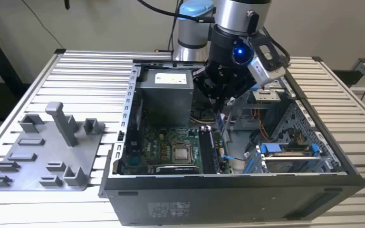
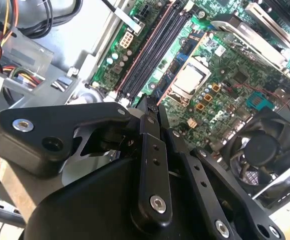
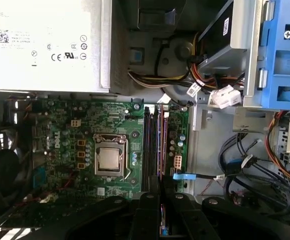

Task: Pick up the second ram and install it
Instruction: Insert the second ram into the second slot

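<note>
In the exterior view, the black robot gripper (image 1: 222, 101) hangs inside the open black metal computer case (image 1: 233, 199), which lies on the slatted white table (image 1: 87, 71). It is over the far end of the black memory slots (image 1: 216, 149), at the right edge of the large square green motherboard (image 1: 163, 149). The grey plastic tray with upright blocks (image 1: 43, 161) sits well apart on the left.

In the second wrist view, the jaws of the gripper (image 2: 147, 107) are drawn close together, with the 2 pairs of long slots (image 2: 149, 50) beyond them.

In the first wrist view, the jaws (image 3: 160, 186) pinch the second ram (image 3: 160, 220), a slim board seen edge-on as a thin violet-tinted strip, so its chips and label are hidden. Its long axis lies in line with the slots (image 3: 152, 150), which run near to far in the case.
</note>
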You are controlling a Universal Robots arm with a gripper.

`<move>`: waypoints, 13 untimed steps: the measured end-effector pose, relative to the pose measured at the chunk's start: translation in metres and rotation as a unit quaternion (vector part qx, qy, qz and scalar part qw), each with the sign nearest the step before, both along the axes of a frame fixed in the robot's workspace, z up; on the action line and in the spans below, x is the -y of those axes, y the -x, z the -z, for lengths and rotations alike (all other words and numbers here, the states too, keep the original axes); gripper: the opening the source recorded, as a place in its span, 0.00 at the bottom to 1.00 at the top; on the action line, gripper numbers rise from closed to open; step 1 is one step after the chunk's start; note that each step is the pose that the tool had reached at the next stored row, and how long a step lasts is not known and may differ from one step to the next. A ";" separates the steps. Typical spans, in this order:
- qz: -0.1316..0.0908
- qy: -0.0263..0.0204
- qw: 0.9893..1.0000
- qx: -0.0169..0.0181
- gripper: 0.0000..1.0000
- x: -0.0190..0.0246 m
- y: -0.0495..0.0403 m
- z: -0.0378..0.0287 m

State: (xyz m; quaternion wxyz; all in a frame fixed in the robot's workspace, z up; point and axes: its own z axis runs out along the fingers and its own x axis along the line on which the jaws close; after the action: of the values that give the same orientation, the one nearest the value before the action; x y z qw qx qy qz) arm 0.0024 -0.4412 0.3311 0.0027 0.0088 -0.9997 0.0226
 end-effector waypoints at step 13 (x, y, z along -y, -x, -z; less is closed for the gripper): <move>0.004 0.001 1.000 0.000 0.14 0.0000 0.0074 0.0210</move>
State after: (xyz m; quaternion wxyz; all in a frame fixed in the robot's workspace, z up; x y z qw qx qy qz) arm -0.0050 -0.4412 0.3102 0.0026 0.0048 -0.9997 0.0236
